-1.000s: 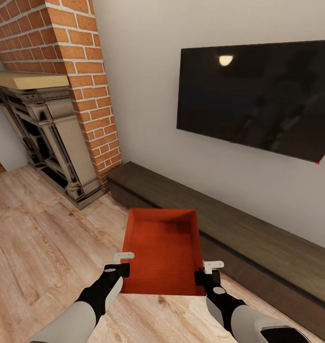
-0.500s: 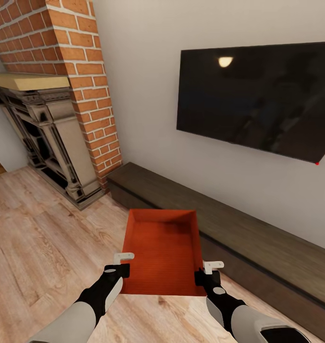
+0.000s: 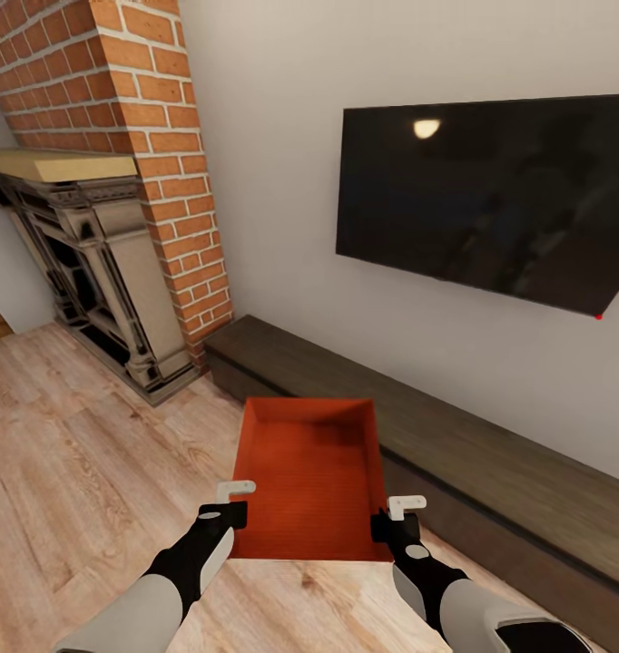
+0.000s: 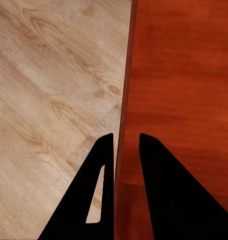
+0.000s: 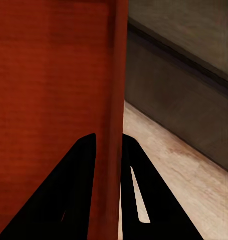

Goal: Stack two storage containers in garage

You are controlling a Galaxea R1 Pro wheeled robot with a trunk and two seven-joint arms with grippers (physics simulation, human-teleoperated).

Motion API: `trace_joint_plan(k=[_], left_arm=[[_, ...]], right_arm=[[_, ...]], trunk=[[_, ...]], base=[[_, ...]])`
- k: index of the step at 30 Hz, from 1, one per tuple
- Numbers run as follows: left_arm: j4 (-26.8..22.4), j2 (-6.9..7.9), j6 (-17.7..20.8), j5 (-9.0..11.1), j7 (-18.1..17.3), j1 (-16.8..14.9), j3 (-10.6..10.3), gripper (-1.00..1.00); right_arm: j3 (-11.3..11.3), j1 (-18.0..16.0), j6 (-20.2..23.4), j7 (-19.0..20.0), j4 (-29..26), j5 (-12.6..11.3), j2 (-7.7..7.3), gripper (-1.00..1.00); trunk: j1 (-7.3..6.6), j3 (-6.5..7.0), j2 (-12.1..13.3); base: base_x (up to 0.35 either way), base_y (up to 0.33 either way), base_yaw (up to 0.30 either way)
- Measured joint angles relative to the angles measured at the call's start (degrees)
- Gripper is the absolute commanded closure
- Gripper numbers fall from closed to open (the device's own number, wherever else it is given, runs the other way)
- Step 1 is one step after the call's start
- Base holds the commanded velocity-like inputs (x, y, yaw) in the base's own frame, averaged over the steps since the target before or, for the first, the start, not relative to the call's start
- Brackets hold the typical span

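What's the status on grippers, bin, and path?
Left gripper and right gripper each shut on a bin side wall. Bin held over wood floor. Cabinet close on right.

head camera tilted — TV (image 3: 491, 204) sits lower | fireplace (image 3: 92, 263) shifted

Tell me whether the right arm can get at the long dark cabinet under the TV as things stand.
Probably not. The right gripper is shut on the orange bin's right wall, as the left gripper is on the left wall. The cabinet lies close by to the right, but reaching it would mean letting go.
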Motion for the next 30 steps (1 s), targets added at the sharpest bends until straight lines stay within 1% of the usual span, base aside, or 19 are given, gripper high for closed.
trace_joint_plan(k=[30], left_arm=[[0.0, 0.08, 0.03, 0.16, -0.02, -0.02, -0.14, 1.0]], right_arm=[[0.15, -0.01, -0.09, -0.03, 0.07, -0.25, 0.04, 1.0]], trunk=[[0.0, 2.77, 0.0]], base=[[0.0, 0.0, 0.0]])
